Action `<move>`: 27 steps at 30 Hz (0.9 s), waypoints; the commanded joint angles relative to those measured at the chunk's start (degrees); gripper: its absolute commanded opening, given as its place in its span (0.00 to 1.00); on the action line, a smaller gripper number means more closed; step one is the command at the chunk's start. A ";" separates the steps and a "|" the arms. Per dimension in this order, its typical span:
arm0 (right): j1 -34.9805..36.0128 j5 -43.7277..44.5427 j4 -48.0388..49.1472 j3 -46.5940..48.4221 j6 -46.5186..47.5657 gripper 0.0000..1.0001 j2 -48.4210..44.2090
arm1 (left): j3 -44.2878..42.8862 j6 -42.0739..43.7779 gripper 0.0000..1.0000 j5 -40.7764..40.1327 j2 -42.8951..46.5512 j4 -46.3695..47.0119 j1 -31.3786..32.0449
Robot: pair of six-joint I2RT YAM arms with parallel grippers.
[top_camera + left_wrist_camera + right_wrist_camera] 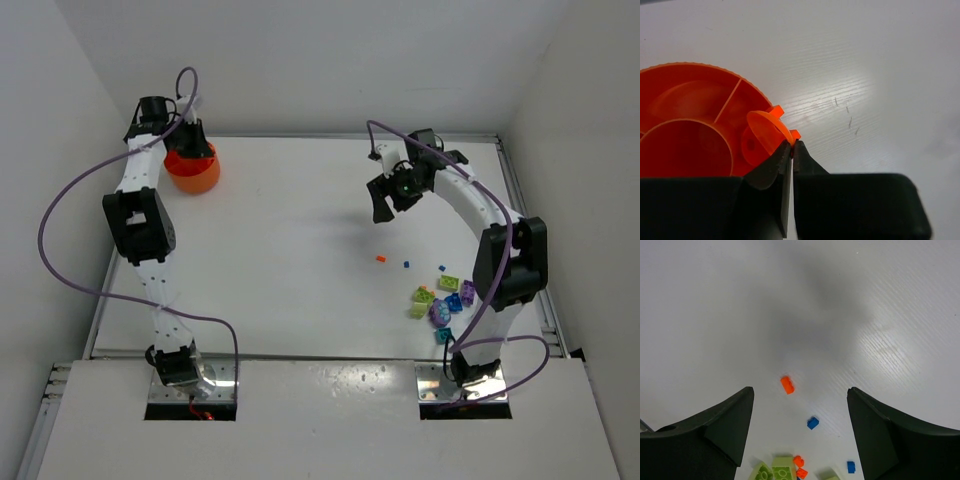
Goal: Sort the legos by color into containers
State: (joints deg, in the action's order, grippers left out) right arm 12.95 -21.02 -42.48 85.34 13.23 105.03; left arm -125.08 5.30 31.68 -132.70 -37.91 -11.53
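The orange bowl (197, 174) stands at the table's far left. My left gripper (188, 140) is at its back rim. In the left wrist view the jaws (792, 143) are pressed together on a thin orange tab at the edge of the bowl (690, 115). My right gripper (386, 200) hangs open above the table, right of centre, holding nothing. Below it lie a small orange brick (787, 384) and a tiny blue bit (813, 422). Nearer the right arm's base sits a cluster of lime green, purple, blue and teal legos (440, 300).
White walls close in the table on the left, back and right. The right arm's elbow (510, 260) stands just right of the lego cluster. A purple cable loops off each arm.
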 commanded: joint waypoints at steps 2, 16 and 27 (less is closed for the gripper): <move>0.58 0.45 0.99 2.46 -0.14 0.76 -0.18 | -1.66 -0.64 0.11 0.22 0.34 1.88 -1.65; 0.58 1.06 0.99 1.94 0.38 0.76 -0.18 | -2.89 -0.11 0.37 -1.35 3.41 2.40 -2.18; -3.11 7.13 -0.93 -18.26 9.52 0.70 -15.46 | 8.33 10.50 0.52 -10.39 25.26 2.93 7.99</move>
State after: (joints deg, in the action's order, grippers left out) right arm 10.98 -16.49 -41.71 72.07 17.69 96.57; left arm -120.57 8.95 25.61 -119.17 -36.51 -10.26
